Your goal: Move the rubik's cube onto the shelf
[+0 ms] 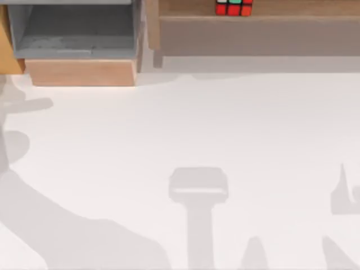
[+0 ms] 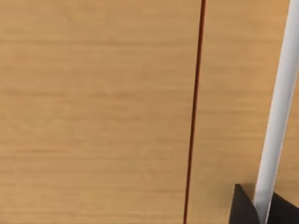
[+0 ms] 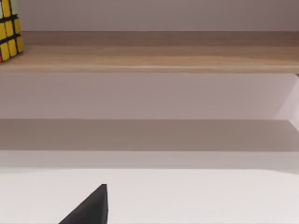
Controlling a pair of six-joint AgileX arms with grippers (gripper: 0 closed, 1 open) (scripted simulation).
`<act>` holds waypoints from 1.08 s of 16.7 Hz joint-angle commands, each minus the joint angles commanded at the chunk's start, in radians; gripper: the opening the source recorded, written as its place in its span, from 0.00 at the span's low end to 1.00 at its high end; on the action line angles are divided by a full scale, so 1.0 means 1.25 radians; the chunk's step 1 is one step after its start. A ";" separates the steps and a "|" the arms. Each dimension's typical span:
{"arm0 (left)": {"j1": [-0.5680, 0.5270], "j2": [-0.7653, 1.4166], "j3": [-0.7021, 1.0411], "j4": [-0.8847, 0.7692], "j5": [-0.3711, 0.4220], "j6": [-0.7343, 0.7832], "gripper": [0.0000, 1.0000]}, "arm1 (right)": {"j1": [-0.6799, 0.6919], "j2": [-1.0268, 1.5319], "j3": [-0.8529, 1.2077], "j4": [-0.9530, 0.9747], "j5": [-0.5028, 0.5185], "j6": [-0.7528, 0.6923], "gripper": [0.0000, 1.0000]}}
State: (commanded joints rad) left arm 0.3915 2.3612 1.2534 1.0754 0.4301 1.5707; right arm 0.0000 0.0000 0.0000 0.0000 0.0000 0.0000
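Note:
The rubik's cube (image 1: 233, 7) stands on the shelf (image 1: 298, 8), at the back edge of the top view, showing red, green and white stickers. Below the ledge's front edge runs the grey-brown panel (image 1: 259, 37). In the right wrist view the shelf (image 3: 159, 58) stretches across, with the cube (image 3: 9, 29) at its end showing yellow stickers. A black part of my right gripper (image 3: 91, 209) sits low over the white table, well away from the cube. The left wrist view faces light wood at close range, with a black part of my left gripper (image 2: 244, 208) at the corner.
A wooden box with a grey interior (image 1: 76, 34) stands at the back left, beside the shelf. The white table (image 1: 185, 124) carries grey arm shadows along its front and left. A thin dark seam (image 2: 194, 112) and a white strip (image 2: 278, 116) cross the wood in the left wrist view.

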 joint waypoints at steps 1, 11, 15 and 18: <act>0.000 0.000 0.000 0.000 0.000 0.000 0.15 | 0.000 0.000 0.000 0.000 0.000 0.000 1.00; 0.000 0.000 0.000 0.000 0.000 0.000 0.90 | 0.000 0.000 0.000 0.000 0.000 0.000 1.00; 0.000 0.000 0.000 0.000 0.000 0.000 1.00 | 0.000 0.000 0.000 0.000 0.000 0.000 1.00; 0.000 0.000 0.000 0.000 0.000 0.000 1.00 | 0.000 0.000 0.000 0.000 0.000 0.000 1.00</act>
